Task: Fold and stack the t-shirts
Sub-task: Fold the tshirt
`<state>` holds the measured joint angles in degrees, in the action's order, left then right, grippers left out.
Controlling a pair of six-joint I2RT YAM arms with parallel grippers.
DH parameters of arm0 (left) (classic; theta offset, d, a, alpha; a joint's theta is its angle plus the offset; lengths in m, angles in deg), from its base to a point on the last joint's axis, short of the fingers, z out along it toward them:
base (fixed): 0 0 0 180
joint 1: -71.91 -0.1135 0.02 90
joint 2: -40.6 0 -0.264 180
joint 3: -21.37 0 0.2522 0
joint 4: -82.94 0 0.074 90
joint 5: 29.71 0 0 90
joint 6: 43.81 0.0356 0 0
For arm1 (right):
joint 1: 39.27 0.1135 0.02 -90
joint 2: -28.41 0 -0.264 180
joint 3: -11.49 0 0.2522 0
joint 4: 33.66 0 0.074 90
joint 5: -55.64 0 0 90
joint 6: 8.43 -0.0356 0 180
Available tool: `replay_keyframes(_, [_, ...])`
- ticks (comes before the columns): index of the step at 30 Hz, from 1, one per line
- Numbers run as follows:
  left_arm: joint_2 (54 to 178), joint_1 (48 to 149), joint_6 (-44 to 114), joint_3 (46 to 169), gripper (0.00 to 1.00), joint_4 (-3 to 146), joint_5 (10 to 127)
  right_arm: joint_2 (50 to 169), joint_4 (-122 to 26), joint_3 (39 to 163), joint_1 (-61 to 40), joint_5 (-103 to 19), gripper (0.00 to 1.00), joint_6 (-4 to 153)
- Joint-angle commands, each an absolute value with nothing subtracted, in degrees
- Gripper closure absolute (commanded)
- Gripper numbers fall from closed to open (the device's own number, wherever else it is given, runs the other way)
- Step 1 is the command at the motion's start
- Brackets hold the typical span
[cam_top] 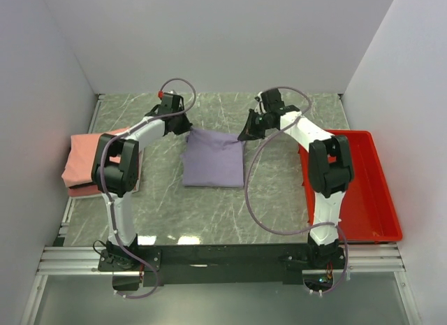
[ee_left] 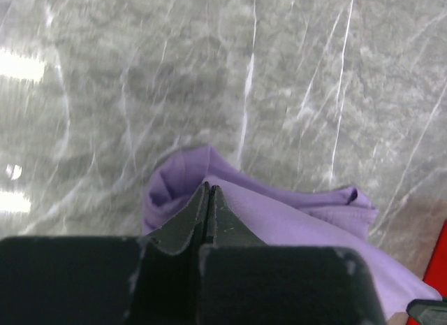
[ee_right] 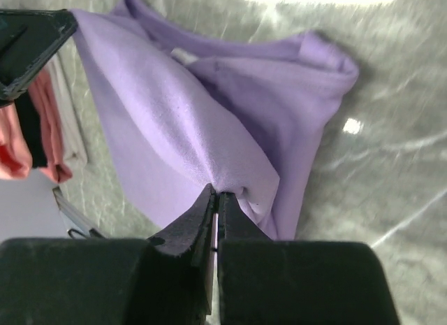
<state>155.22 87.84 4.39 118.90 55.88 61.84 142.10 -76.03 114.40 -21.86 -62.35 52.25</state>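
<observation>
The lavender t-shirt [cam_top: 213,161] lies part-folded mid-tabletop [cam_top: 209,213], pinched at its 2 far corners: the left end effector [ee_left: 208,193] and right end effector [ee_right: 215,203] are each clamped on cloth. Likely best to lift both evenly, draw them nearward together, land the edges square, then stack it on the folded pink t-shirts [cam_top: 87,164].

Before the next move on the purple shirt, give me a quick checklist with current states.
1. Right gripper pinching the purple shirt: ok, fabric gathered at its closed tips.
2. Left gripper pinching it: ok; closed at the shirt's corner, cloth pulled up to the tips.
3. Shirt lying flat: not ok, far edge bunched.
4. Pink stack apart from the shirt: ok.
5. Red tray apart from the shirt: ok.
</observation>
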Motion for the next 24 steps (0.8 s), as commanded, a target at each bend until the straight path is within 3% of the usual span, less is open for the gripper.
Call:
replay_keyframes(1, [157.7,87.3,6.1,123.6,1.0,57.1,60.5,144.9,-74.9,118.5,-22.5,-61.1,0.98,52.4])
replay_keyframes(3, [159.2,87.3,6.2,124.8,0.97,56.6,58.5,145.7,-74.1,119.1,-22.6,-61.2,0.94,52.3])
replay_keyframes(7, [160.7,87.3,7.2,126.0,0.71,59.0,58.8,149.2,-75.9,123.4,-22.7,-57.4,0.86,52.8])
replay_keyframes(8, [161.1,87.3,7.3,126.4,0.68,59.2,59.1,149.8,-76.1,125.9,-22.8,-55.4,0.71,53.0])
replay_keyframes(9, [161.5,87.3,7.3,127.1,0.64,58.8,59.6,150.4,-77.5,127.4,-22.8,-54.7,0.65,53.2])
replay_keyframes(10, [161.7,87.3,7.5,128.2,0.54,58.7,59.8,151.7,-78.4,128.9,-22.8,-54.4,0.61,53.5])
replay_keyframes(12, [161.0,87.3,7.5,128.8,0.41,58.5,59.8,152.2,-80.1,131.8,-22.8,-54.7,0.44,54.3])
replay_keyframes(13, [160.5,87.3,7.5,129.0,0.18,58.4,59.8,151.4,-80.5,132.1,-22.8,-54.7,0.35,54.7])
replay_keyframes(14, [159.9,87.3,7.5,129.1,0.12,57.9,59.0,150.4,-80.6,131.9,-22.7,-54.7,0.24,55.0])
replay_keyframes(16, [157.1,87.4,7.3,127.8,0.01,57.6,58.4,146.0,-79.2,128.5,-22.3,-54.0,0.2,55.2])
replay_keyframes(24, [147.5,89.9,4.9,116.3,0.01,64.0,63.2,133.6,-67.3,109.1,-20.4,-62.0,0.16,52.4])
